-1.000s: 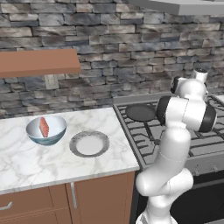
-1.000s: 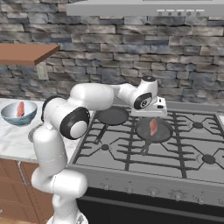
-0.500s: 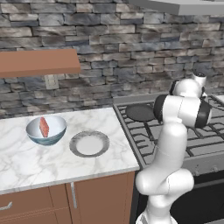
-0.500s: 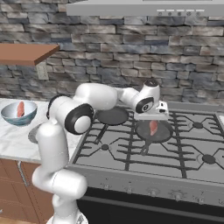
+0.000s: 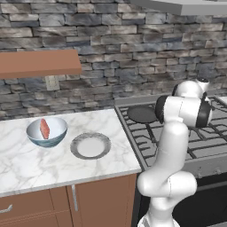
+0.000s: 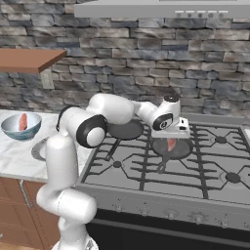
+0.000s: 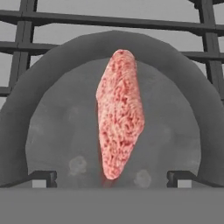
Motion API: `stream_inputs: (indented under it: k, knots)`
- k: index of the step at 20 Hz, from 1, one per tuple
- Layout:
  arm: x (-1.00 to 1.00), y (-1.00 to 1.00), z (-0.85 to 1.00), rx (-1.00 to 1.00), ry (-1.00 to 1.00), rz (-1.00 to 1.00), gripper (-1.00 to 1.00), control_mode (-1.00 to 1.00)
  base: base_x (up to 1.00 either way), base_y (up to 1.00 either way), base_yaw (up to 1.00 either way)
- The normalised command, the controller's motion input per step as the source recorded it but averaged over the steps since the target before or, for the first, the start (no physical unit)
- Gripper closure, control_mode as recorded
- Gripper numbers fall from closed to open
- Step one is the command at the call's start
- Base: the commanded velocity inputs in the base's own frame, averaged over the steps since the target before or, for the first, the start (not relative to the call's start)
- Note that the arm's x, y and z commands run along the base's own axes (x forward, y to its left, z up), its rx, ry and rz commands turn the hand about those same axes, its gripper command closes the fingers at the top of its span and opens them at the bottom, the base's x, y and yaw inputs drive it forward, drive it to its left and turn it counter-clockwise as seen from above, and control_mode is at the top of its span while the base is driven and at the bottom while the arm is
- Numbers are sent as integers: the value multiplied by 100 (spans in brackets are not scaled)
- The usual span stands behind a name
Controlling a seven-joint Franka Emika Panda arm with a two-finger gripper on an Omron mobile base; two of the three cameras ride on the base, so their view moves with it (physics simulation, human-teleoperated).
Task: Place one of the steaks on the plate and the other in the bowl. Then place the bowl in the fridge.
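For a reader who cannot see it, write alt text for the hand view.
A pinkish-red raw steak lies in a dark round frying pan on the stove grate, seen from close above. The open gripper has a dark fingertip on either side of the steak's near end.

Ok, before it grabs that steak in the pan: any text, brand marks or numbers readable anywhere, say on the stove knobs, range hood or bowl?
None: no legible text in any view.
Stove knobs: too small to show any markings.
Range hood: small dots on the front, no readable signs.
Bowl, plate, pan and steak: unmarked.
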Motion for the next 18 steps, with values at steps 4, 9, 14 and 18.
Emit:
stream_inputs:
  k: [4, 9, 14, 18]
  knots:
    - [6, -8, -16, 0, 0, 0, -100, -100, 0, 0, 0]
    - [17, -4, -22, 0, 0, 0, -100, -100, 0, 0, 0]
    - [24, -6, -22, 0, 0, 1, -100, -100, 0, 0, 0]
    - [19, -23, -20, 1, 0, 3, -100, -100, 0, 0, 0]
